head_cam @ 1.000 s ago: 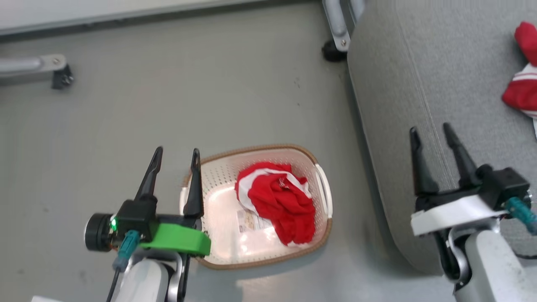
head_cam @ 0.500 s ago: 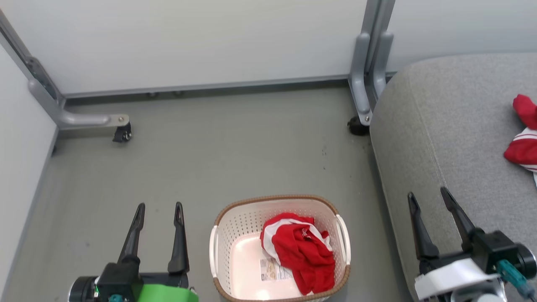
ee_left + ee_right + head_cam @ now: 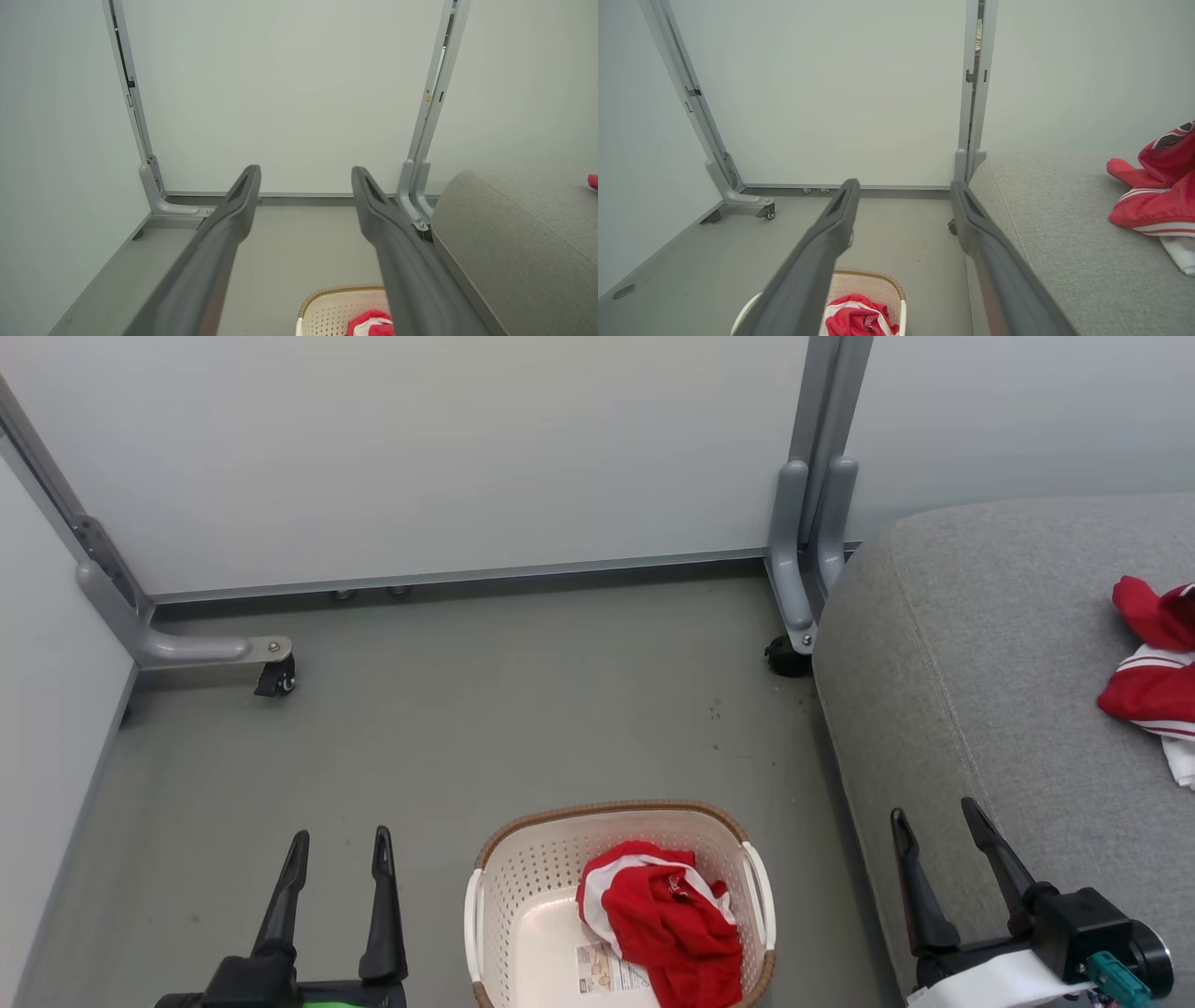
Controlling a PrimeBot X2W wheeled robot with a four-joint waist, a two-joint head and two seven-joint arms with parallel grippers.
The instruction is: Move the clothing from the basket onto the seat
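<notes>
The cream basket [image 3: 504,887] with a brown rim stands on the floor at the bottom centre. A crumpled red garment with white trim [image 3: 667,919] lies in its right half, beside a paper label [image 3: 607,973]. More red clothing [image 3: 1150,677] rests on the light-grey seat [image 3: 980,709] at the right. My left gripper [image 3: 338,842] is open, left of the basket and above the floor. Open too, my right gripper [image 3: 934,814] hovers over the seat's left edge. The left wrist view shows the basket rim [image 3: 336,294]; the right wrist view shows the basket [image 3: 878,284] and the seat's clothing [image 3: 1157,196].
White partition panels close off the back and left. Their grey metal feet with casters [image 3: 275,677] stand on the grey floor, and a grey post foot [image 3: 794,616] stands by the seat's corner. Open floor lies between the basket and the back wall.
The camera has tilted up, so basket and grippers sit lower in the picture and the back wall has come into sight. Both grippers stay open; the clothing has not moved.
</notes>
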